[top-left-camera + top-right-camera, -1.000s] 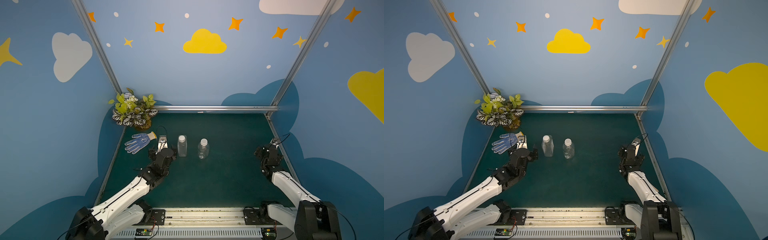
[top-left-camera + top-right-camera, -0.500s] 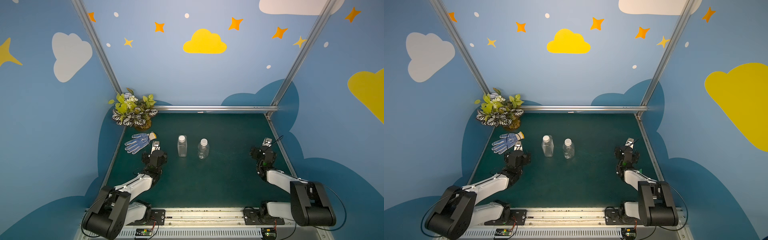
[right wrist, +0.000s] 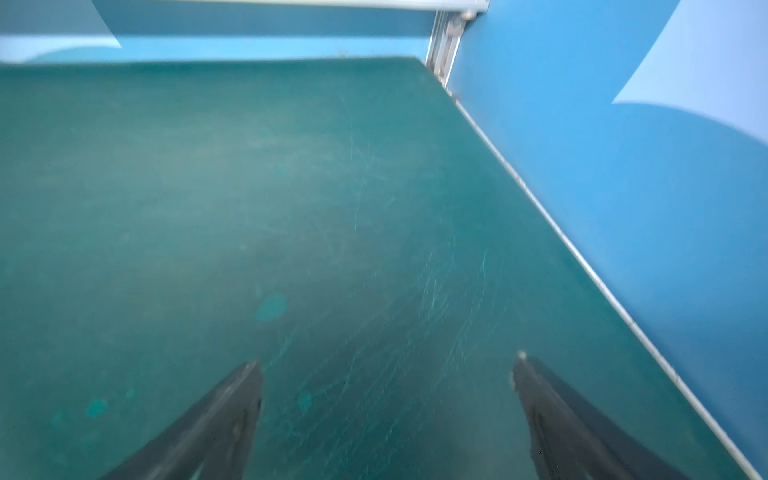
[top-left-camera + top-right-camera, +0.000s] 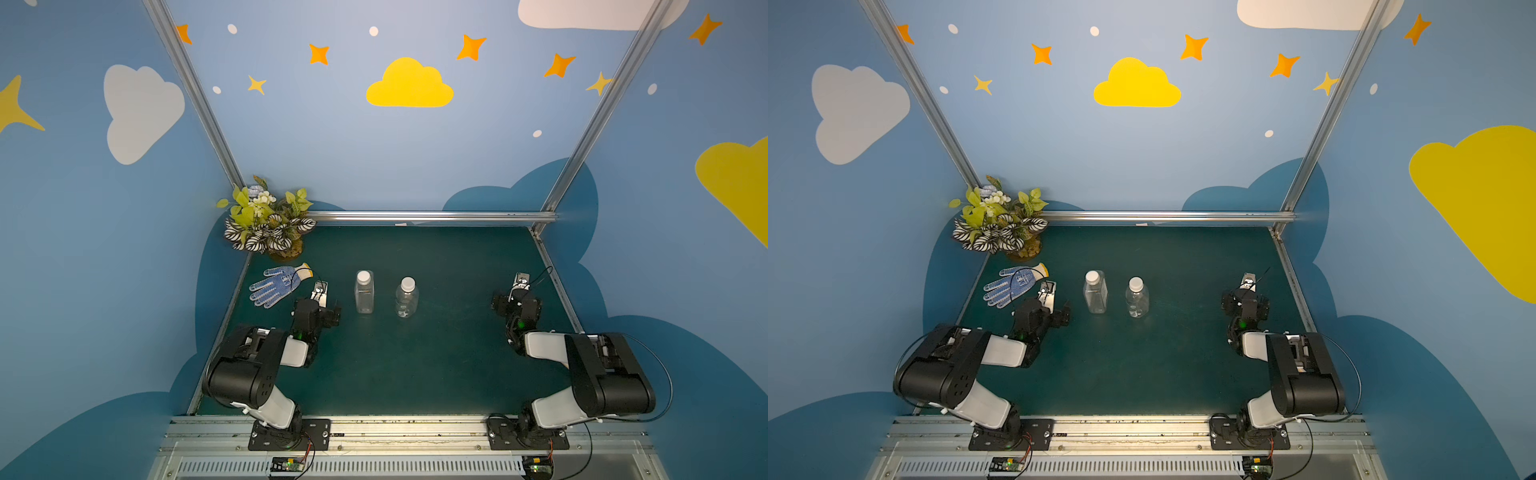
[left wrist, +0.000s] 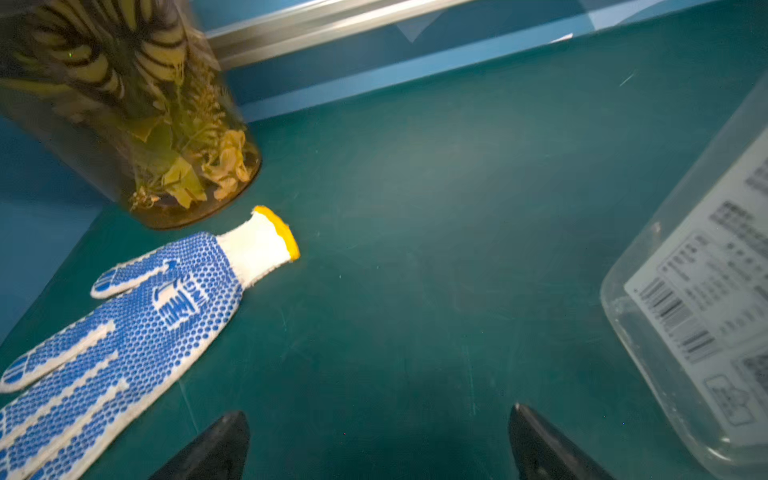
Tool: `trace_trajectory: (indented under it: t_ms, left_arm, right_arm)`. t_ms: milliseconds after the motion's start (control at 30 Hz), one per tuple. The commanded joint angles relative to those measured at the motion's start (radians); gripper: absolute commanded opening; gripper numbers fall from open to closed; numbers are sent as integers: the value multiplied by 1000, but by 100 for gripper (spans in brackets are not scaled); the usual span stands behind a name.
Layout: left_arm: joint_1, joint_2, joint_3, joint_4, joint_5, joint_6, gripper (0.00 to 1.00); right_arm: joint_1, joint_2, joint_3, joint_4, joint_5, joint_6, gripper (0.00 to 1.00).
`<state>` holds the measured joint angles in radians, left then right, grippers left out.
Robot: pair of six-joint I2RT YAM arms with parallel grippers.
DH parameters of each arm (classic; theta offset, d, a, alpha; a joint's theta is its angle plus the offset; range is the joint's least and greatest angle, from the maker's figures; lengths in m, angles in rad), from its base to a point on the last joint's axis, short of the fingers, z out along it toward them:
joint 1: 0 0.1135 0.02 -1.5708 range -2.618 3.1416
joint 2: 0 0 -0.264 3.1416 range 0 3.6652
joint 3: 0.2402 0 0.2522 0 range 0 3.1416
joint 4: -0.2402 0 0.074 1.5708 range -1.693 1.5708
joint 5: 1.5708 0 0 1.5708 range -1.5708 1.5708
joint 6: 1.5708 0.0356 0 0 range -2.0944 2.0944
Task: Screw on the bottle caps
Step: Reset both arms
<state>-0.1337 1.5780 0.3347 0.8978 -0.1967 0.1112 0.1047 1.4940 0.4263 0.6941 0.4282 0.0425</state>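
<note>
Both black-and-white robot arms sit folded low on my dark green table mat [image 4: 436, 257], the left arm [image 4: 257, 365] by the left rail and the right arm [image 4: 598, 370] by the right rail. A potted plant [image 4: 268, 224] of green and striped leaves stands in the far left corner. A white work glove [image 4: 276, 286] with blue dots and a yellow cuff lies flat just in front of it.

Mid-table, two clear plastic bottles stand upright side by side, not touching. The rectangular flat-sided bottle [image 4: 364, 297] with a white label is on the left and the round bottle [image 4: 406, 301] is on the right. A small round white plastic cap sits on each neck: the rectangular bottle's cap [image 4: 363, 276] and the round bottle's cap [image 4: 408, 283].

My left gripper [image 5: 380, 409] is spread wide and empty between glove and rectangular bottle. My right gripper [image 3: 387, 358] is equally spread and empty over bare mat, well apart from the bottles.
</note>
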Motion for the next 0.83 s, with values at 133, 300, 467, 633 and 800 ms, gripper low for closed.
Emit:
trace_trajectory:
  t_ms: [133, 300, 467, 633, 800]
  left_arm:
    - [34, -4, 41, 25, 85, -26, 100]
    - [33, -4, 41, 26, 85, -27, 100]
    - [34, -3, 40, 26, 85, -27, 100]
    - [35, -3, 40, 26, 85, -27, 100]
    - [35, -4, 40, 26, 85, -26, 100]
  right_arm:
    - [-3, -26, 17, -48, -8, -10, 98]
    - [-3, -24, 17, -48, -7, -11, 98]
    - [-3, -23, 19, -50, -8, -11, 98]
    - [-4, -20, 26, -57, -8, -11, 98]
    - [-3, -26, 17, -49, -10, -11, 98]
